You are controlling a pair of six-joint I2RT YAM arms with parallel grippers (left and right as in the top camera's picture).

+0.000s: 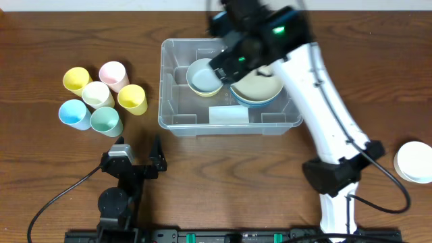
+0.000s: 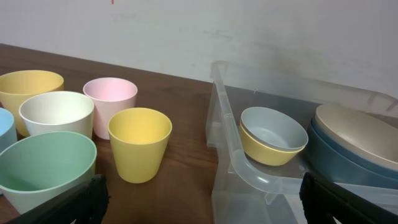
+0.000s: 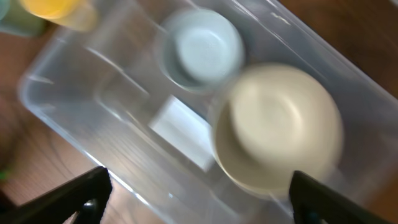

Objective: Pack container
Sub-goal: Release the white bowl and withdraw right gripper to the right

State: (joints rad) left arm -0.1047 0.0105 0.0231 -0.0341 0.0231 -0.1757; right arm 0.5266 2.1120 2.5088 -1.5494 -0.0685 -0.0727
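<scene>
**Item 1, container** (image 1: 173, 101): large clear plastic bin, rectangular with rounded corners, a rolled rim and moulded ribs in its floor. It stands on the worktop (image 1: 40, 34) at centre, towards the far edge. A white rectangular label (image 1: 228, 115) sits on the near side; any print on it is too blurred to read.

**Item 2, contents, left half:** a small pale grey-blue bowl (image 2: 273, 132), smooth and matte, nested in a yellow bowl (image 2: 264, 152) of the same shape.

**Item 3, contents, right half:** a wide cream bowl (image 1: 260, 86), shallow and round, stacked on blue bowls (image 2: 339, 162) whose rims show beneath it.

**Item 4, cups:** six plain tapered tumblers, matte, clustered upright to the left of the bin and apart from it. They are yellow (image 1: 76, 79), pink (image 1: 113, 74), cream (image 1: 98, 94), a second yellow (image 1: 132, 98), light blue (image 1: 74, 113) and mint green (image 1: 106, 121).

**Item 5, white bowl** (image 1: 415, 162): round, at the right edge of the worktop, well apart from the bin.

**Item 6, worktop:** dark brown wood grain with a dull sheen.

**Item 7, left end effector** (image 1: 140, 150): black, near the front edge below the cups. Its fingers are spread wide with nothing between them.

**Item 8, right end effector** (image 3: 200, 180): on a white arm reaching over the bin, above the bowls, blurred in view. Its two dark fingers stand far apart and pinch nothing.
</scene>
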